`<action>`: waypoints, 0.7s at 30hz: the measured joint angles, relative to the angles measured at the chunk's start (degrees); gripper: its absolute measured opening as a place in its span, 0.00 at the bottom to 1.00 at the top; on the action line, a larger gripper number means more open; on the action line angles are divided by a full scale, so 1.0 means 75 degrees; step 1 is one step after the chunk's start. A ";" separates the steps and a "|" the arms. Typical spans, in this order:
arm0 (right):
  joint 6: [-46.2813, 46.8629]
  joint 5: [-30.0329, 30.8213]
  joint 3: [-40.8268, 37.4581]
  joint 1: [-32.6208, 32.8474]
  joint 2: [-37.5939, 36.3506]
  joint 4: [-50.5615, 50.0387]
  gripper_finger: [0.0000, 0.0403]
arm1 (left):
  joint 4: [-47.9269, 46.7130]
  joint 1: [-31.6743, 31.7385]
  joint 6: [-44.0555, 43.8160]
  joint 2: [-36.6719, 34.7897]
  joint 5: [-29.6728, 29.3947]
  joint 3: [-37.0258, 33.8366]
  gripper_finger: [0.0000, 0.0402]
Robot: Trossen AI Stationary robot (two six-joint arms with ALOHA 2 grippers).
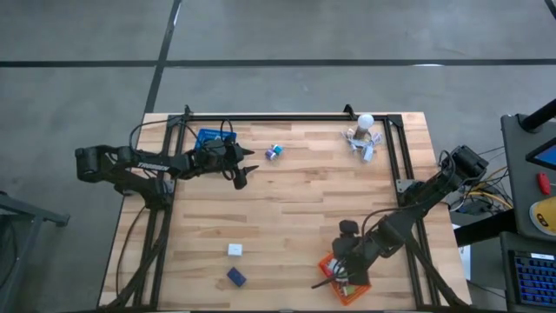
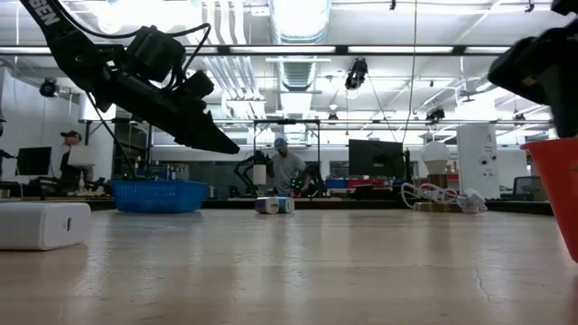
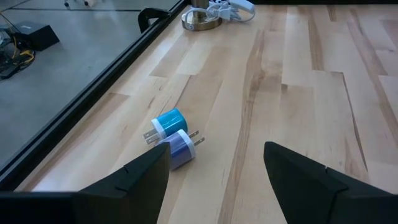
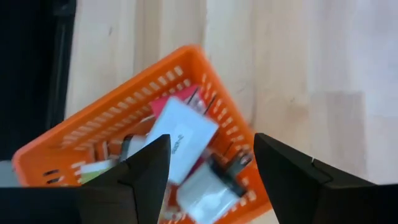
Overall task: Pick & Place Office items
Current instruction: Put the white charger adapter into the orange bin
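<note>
My left gripper [image 1: 248, 169] hangs open above the table's far left, beside the blue basket [image 1: 215, 137]. Just beyond its fingers [image 3: 134, 180] lie a teal plug [image 3: 169, 121] and a blue-purple plug [image 3: 180, 148], side by side on the wood, untouched. My right gripper [image 4: 211, 168] stands open over the orange basket [image 4: 74, 134] at the near right, pointing steeply down. Inside that basket lie a white box [image 4: 180, 140], a pink item [image 4: 171, 101] and a white charger [image 4: 208, 186]. A white block [image 1: 234, 249] and a blue block [image 1: 236, 276] rest flat near the front left.
A small lamp with a white round bulb and a white cord stands at the far right. A black frame rail [image 1: 287, 117] runs along the table's far edge and down both sides. The middle of the wooden table [image 1: 304, 209] is bare. People sit in the room beyond the table.
</note>
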 joint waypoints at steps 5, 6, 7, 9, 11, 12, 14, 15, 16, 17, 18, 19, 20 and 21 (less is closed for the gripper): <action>-0.0629 0.0985 0.0144 -0.0110 -0.0003 0.0003 0.57 | 0.0000 0.0000 0.0000 0.0000 0.0002 0.0000 0.65; -0.0823 0.1271 0.0168 -0.0197 -0.0003 0.0002 0.57 | 0.0003 0.0000 0.0000 0.0000 0.0002 0.0000 0.65; -0.1028 0.1564 0.0185 -0.0297 -0.0003 0.0006 0.58 | 0.0000 0.0000 0.0000 0.0000 0.0002 0.0000 0.65; -0.1489 0.2142 0.0196 -0.0555 -0.0006 0.0012 0.58 | 0.0000 0.0000 0.0000 0.0000 0.0002 0.0000 0.65; -0.1961 0.2698 0.0196 -0.0871 -0.0006 0.0005 0.58 | 0.0000 0.0000 0.0004 0.0000 0.0002 0.0000 0.65; -0.2214 0.2876 0.0186 -0.1059 -0.0006 0.0033 0.58 | 0.0000 0.0000 0.0024 0.0000 0.0001 0.0000 0.65; -0.2761 0.2949 0.0144 -0.1473 -0.0013 0.0157 0.58 | -0.0029 0.0000 0.0076 -0.0007 0.0002 0.0000 0.65; -0.3002 0.2934 0.0104 -0.1688 -0.0014 0.0281 0.58 | -0.0097 0.0000 0.0101 -0.0018 0.0002 0.0000 0.65; -0.3269 0.2885 0.0060 -0.1907 -0.0012 0.0442 0.58 | -0.0184 0.0003 0.0117 -0.0032 0.0004 0.0000 0.65; -0.3523 0.2814 0.0026 -0.2095 -0.0014 0.0598 0.58 | -0.0291 0.0003 0.0115 -0.0046 0.0024 0.0000 0.65; -0.3768 0.2704 -0.0018 -0.2276 -0.0014 0.0805 0.58 | -0.0412 0.0005 0.0111 -0.0061 0.0104 0.0000 0.65; -0.4001 0.2586 -0.0052 -0.2427 -0.0014 0.0972 0.58 | -0.0511 0.0003 0.0102 -0.0066 0.0209 0.0000 0.65; -0.4230 0.2451 -0.0078 -0.2565 -0.0012 0.1102 0.58 | -0.0598 0.0000 0.0045 -0.0067 0.0370 0.0000 0.65; -0.4447 0.2301 -0.0098 -0.2687 -0.0013 0.1208 0.58 | -0.0686 -0.0010 -0.0033 -0.0067 0.0567 0.0000 0.65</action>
